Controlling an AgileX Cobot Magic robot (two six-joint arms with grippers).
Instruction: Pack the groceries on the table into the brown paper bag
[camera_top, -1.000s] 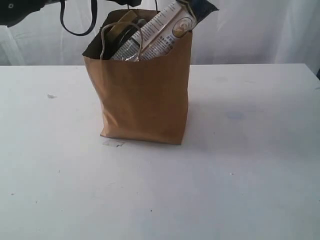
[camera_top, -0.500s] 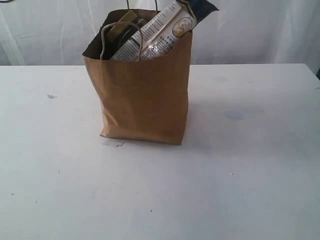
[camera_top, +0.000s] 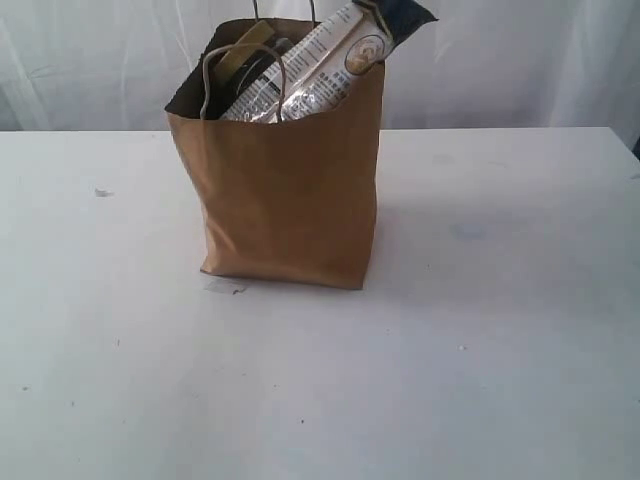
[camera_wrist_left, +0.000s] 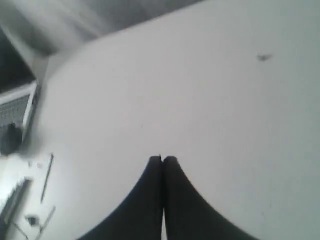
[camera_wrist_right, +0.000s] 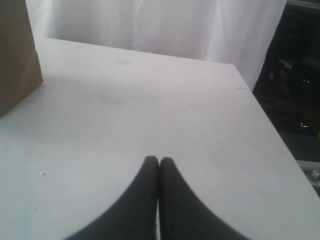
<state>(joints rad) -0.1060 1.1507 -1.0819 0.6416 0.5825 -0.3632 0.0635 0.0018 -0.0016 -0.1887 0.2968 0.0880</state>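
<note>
Inside brown paper bag (camera_top: 285, 200), groceries (camera_top: 318, 62) mostly hidden.

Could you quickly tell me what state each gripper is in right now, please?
Left gripper: closed, black fingers pressed together, holding nothing.
Right gripper: closed, black fingers pressed together, holding nothing.

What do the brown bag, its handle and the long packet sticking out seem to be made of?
The brown paper bag looks like matte kraft paper: dull, with folded edges. Its handle seems twisted cord, probably paper; too small to confirm. The long packet looks like glossy plastic film: it glints and carries print.
</note>
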